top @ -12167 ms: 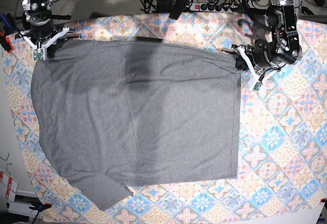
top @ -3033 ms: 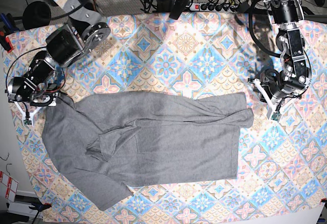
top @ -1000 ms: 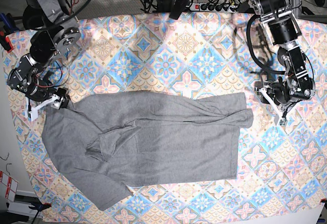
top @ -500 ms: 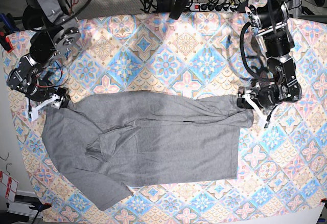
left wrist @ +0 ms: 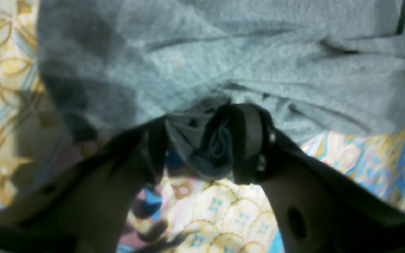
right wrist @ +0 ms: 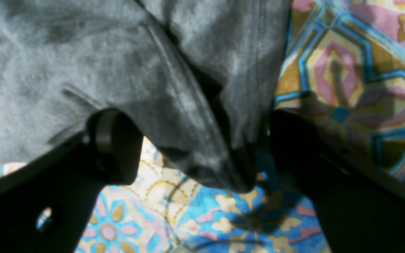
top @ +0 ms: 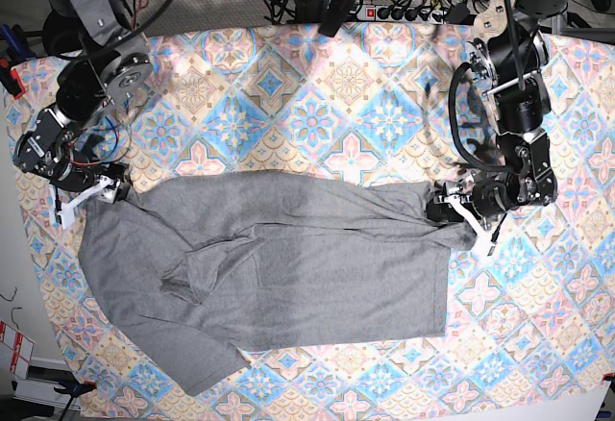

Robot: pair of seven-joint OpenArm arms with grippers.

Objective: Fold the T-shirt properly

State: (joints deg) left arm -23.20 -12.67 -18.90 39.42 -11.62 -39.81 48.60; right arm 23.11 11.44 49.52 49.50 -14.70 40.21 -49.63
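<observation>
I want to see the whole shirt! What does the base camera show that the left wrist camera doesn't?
Only the base view shows the whole T-shirt, spread out and rumpled, with the right gripper at its far corner. Only the left wrist view shows a wad of grey cloth bunched up inside the left gripper. Both show grey shirt on the colourful tablecloth.

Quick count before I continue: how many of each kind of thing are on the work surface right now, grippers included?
Garments: 1, the grey T-shirt
Tablecloths: 1, the patterned tablecloth
Grippers: 2, the left gripper and the right gripper
Total: 4
</observation>
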